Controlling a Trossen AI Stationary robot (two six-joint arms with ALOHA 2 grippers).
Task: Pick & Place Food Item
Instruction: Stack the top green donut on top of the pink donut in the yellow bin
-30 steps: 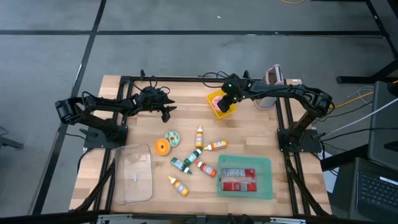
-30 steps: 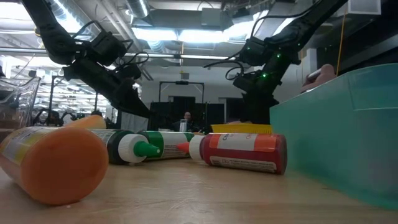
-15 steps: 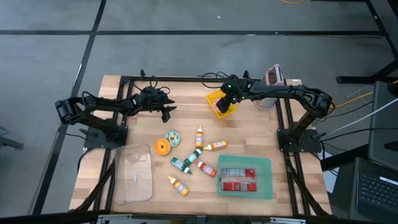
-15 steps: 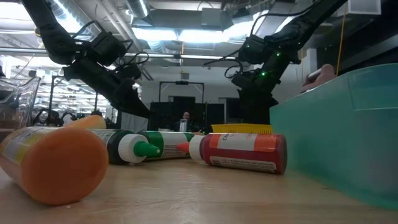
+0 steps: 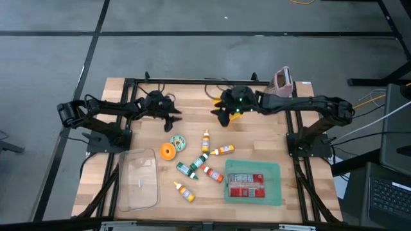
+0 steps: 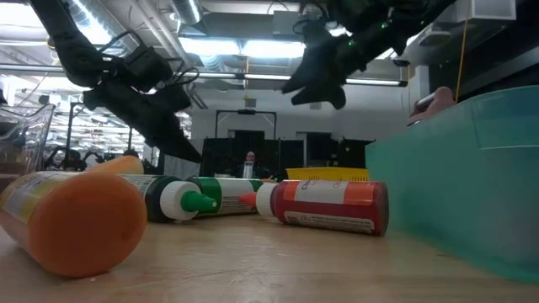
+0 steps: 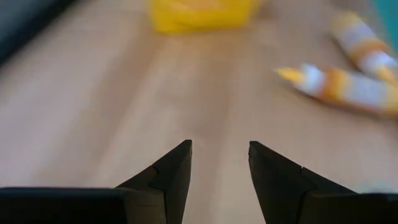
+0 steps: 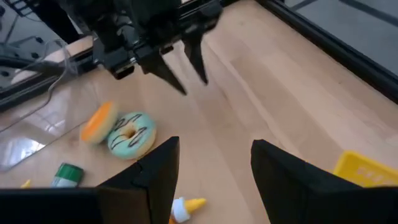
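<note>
The food items lie mid-table: a teal-iced donut (image 5: 178, 142), an orange piece (image 5: 167, 151) and several small sauce bottles (image 5: 204, 157). A yellow tray (image 6: 327, 174) stands at the far middle. It also shows in the wrist views, as the yellow tray (image 8: 367, 168) and the yellow tray (image 7: 199, 14). My right gripper (image 8: 214, 155) hangs open and empty above the table, just left of that tray. My left gripper (image 7: 221, 162) is open over bare wood near the far left, with nothing between its fingers. It points toward the tray.
A teal bin (image 5: 252, 168) holding a red package (image 5: 245, 186) sits near right. A clear plastic container (image 5: 138, 179) lies near left. A black frame rail (image 5: 192, 81) runs along the far edge, and a pink-and-white object (image 5: 283, 79) stands at the far right.
My right gripper has risen from the yellow tray and swung toward the table's left, and now hangs well above the table. The items on the table lie as before.
</note>
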